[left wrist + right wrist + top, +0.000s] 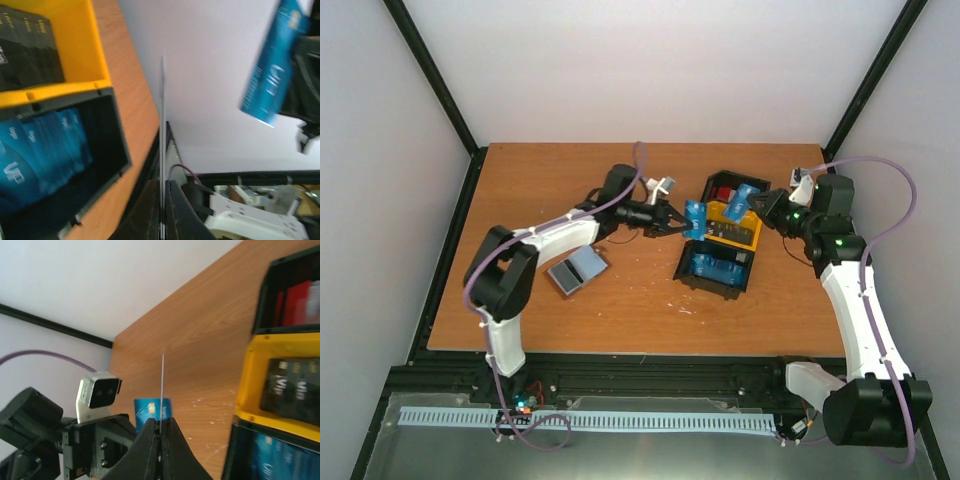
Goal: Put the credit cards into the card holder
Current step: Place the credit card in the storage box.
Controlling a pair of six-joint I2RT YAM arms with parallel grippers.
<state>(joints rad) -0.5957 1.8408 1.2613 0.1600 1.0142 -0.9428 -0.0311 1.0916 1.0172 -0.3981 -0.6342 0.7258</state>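
My left gripper (677, 222) is shut on a blue credit card (695, 218), held upright above the table just left of the trays. In the left wrist view that card shows edge-on (162, 115) between the shut fingers (176, 210). My right gripper (761, 206) is shut on a second blue credit card (740, 200) above the trays. It shows edge-on in the right wrist view (162, 382) and face-on in the left wrist view (272, 65). The card holder (578, 270) lies open on the table to the left, grey-blue inside up, apart from both grippers.
Three joined trays stand right of centre: a black one with red cards (724, 188) at the back, a yellow one with dark cards (736, 229), and a black one with blue cards (717, 268) at the front. Black frame rails edge the table.
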